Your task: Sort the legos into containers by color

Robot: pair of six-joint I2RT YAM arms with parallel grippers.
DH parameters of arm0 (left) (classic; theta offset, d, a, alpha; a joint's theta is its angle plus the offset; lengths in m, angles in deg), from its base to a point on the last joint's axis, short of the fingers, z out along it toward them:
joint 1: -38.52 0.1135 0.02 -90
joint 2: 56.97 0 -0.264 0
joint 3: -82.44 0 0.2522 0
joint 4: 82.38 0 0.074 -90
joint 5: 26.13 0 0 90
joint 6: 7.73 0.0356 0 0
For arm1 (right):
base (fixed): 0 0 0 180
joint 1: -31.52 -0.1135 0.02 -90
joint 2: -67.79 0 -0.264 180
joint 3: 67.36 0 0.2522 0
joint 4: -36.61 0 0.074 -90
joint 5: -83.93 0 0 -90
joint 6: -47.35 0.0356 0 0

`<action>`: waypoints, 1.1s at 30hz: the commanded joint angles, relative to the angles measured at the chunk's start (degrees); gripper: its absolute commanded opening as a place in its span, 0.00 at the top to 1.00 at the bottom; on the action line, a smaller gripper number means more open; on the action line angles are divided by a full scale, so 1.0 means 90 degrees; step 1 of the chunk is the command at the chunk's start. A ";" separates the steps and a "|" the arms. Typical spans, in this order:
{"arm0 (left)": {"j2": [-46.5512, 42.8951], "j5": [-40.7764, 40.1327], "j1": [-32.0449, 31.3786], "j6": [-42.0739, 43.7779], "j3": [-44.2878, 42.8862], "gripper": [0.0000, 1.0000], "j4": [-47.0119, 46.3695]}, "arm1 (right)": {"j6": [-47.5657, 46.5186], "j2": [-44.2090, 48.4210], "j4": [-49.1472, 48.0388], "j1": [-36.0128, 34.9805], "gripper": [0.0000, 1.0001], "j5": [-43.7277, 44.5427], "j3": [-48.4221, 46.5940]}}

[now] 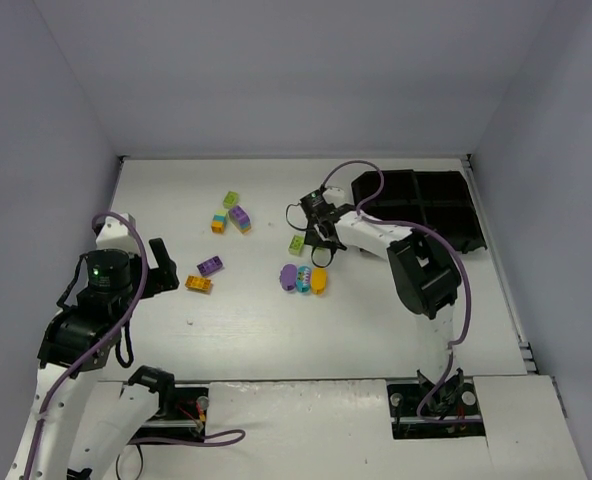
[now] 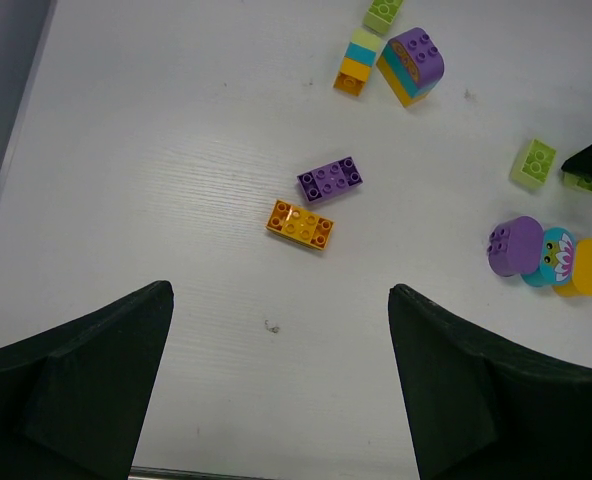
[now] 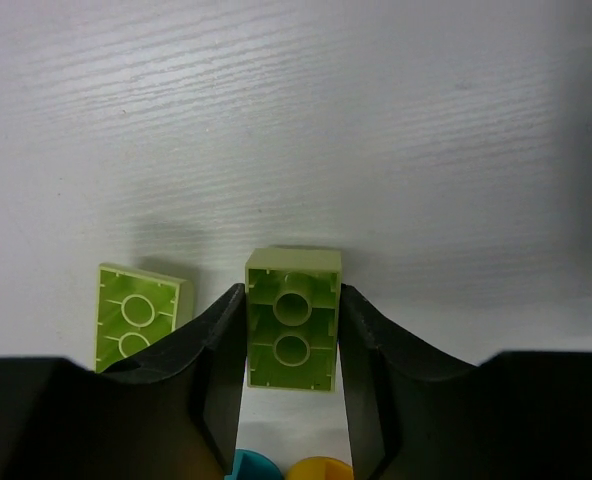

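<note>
Right gripper (image 3: 292, 292) grips a pale-green rectangular plastic brick (image 3: 292, 335) mid-table; lifting may snag the lime-green brick (image 3: 139, 312) just beside its finger (image 3: 214, 345).

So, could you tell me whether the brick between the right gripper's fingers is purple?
No, the right gripper is closed on a lime green brick, touching it on both sides.

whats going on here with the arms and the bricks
The right gripper is shut on the sides of a lime green brick in the middle of the table, with a second lime brick beside it. The left gripper hangs open over the left side. The other bricks lie loose; the black tray sits far right.
</note>
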 commanded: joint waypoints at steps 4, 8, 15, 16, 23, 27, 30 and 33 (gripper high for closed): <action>0.0138 -0.0142 -0.0027 0.0152 -0.0092 0.18 -0.0205 | -0.1290 0.0778 -0.0156 0.0298 1.00 0.0594 -0.0688; 0.0177 -0.0132 -0.0027 0.0152 -0.0053 0.18 -0.0283 | -0.2129 0.1334 -0.0390 0.1166 1.00 0.0362 -0.0855; 0.0245 -0.0142 -0.0017 0.0161 -0.0024 0.18 -0.0439 | -0.2971 0.1502 -0.0605 0.2748 1.00 -0.0088 -0.1089; 0.0284 -0.0152 -0.0017 0.0152 -0.0024 0.18 -0.0468 | -0.3010 0.1473 -0.0654 0.3069 1.00 -0.0166 -0.1118; 0.0479 -0.0123 -0.0008 0.0093 0.0035 0.18 -0.0654 | -0.3245 0.0838 -0.0771 0.4145 0.97 -0.0353 -0.1479; 0.0606 -0.0083 -0.0017 0.0025 0.0015 0.18 -0.0732 | -0.3206 0.0360 -0.0810 0.4546 0.94 -0.0431 -0.1743; 0.0752 -0.0083 -0.0008 -0.0014 0.0025 0.18 -0.0791 | -0.3225 -0.0040 -0.0849 0.4771 0.86 -0.0635 -0.2132; 0.0860 -0.0074 -0.0017 -0.0063 0.0015 0.18 -0.0820 | -0.3206 -0.0392 -0.0849 0.4927 0.80 -0.0675 -0.2329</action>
